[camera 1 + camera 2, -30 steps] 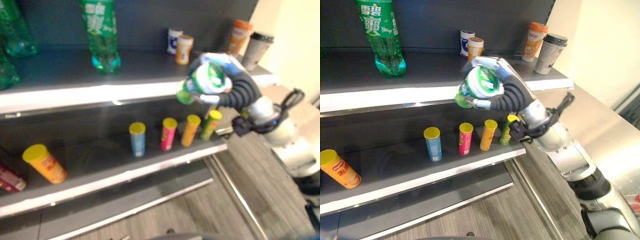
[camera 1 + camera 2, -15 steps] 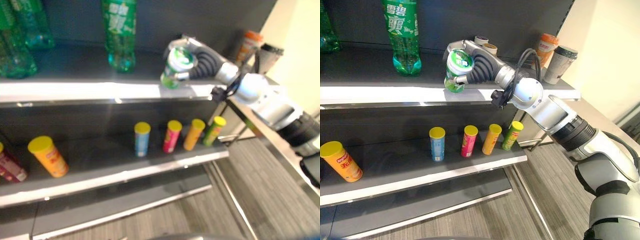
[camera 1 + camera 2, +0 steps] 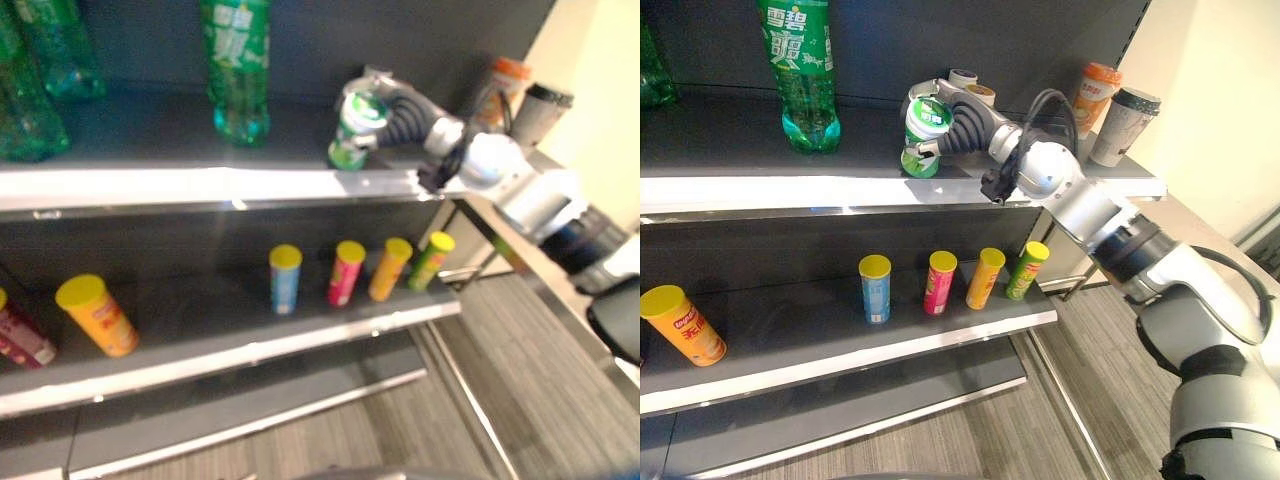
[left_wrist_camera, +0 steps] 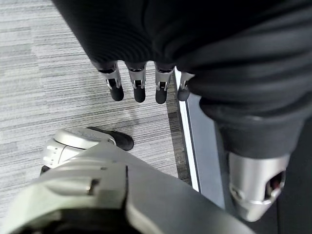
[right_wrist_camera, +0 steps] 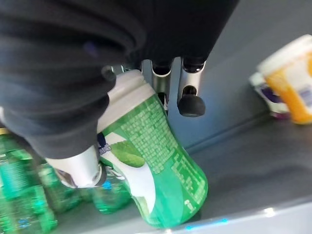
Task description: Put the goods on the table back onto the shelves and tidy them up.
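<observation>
gripping a green cup (image 3: 924,136) with curled fingers, the right hand (image 3: 962,120) stands it on the top shelf (image 3: 730,185); the left hand (image 4: 146,78) hangs with fingers straight.

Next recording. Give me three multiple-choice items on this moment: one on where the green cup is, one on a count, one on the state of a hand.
1. Where is the green cup?
A. On the floor
B. At the front of the upper shelf, in the right hand
C. On the lower shelf

2. How many small tubes stand in the row on the lower shelf, right of the tilted orange canister?
A. Two
B. Six
C. Four

3. What is the left hand doing?
A. Hanging open over the floor
B. Holding a bottle
C. Pushing a tube

Answers: 1 B, the cup's base is at the upper shelf's front edge with the fingers curled round it. 2 C, blue, pink, orange and green tubes stand side by side. 3 A, its wrist view shows straight fingers with nothing in them.
</observation>
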You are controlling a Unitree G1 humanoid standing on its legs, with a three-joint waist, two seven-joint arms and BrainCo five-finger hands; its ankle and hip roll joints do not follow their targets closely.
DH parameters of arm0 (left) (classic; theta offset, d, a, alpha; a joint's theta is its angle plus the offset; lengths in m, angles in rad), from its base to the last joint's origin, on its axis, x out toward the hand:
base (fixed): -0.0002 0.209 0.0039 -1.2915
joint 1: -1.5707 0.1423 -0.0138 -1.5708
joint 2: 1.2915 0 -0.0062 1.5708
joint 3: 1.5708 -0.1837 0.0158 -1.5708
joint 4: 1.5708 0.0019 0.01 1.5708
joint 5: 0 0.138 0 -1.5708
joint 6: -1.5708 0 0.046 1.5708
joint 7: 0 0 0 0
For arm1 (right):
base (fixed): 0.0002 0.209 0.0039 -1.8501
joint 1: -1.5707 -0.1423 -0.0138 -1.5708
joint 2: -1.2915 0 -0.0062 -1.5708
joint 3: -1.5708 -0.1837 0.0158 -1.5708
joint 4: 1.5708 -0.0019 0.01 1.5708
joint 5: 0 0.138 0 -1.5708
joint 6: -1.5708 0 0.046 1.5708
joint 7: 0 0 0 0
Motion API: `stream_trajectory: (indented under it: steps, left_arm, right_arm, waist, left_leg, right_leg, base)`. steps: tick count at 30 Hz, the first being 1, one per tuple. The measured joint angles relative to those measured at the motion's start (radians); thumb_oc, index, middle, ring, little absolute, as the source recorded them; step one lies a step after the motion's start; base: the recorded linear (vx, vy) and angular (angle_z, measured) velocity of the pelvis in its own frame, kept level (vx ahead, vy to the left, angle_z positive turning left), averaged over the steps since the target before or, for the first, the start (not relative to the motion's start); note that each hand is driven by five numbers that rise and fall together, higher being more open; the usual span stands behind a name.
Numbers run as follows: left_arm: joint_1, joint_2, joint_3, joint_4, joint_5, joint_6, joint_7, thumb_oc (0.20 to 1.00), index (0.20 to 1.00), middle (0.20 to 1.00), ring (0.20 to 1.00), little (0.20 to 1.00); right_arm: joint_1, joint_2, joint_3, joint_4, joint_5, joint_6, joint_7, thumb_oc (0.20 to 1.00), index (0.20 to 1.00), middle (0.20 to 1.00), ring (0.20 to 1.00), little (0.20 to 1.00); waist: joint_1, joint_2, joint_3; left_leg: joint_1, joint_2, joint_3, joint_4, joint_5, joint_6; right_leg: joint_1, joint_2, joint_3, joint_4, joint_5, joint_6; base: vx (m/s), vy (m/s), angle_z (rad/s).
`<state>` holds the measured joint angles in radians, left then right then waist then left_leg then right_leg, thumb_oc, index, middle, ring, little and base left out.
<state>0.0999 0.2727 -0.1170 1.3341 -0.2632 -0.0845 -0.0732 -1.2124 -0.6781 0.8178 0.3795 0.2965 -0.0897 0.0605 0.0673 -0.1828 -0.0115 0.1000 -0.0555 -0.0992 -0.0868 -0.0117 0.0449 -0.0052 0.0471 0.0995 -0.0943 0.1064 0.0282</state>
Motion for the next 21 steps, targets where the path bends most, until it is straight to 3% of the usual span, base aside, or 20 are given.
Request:
stream_trajectory:
  steps: [21]
  left_arm:
    - [0.006,0.0,-0.001,0.003,-0.003,0.0,-0.017,1.0,1.0,1.0,1.0,1.0]
  right_arm:
    - [-0.087,0.019,0.041,0.152,-0.001,0.017,0.057,0.2,0.2,0.2,0.2,0.2]
  waist:
    - [-0.007,0.002,-0.005]
  left_leg:
    - [-0.006,0.0,-0.002,0.001,0.0,0.0]
  right_leg:
    - [-0.005,0.0,-0.002,0.0,0.0,-0.001]
  base:
    - [0.0,0.0,0.0]
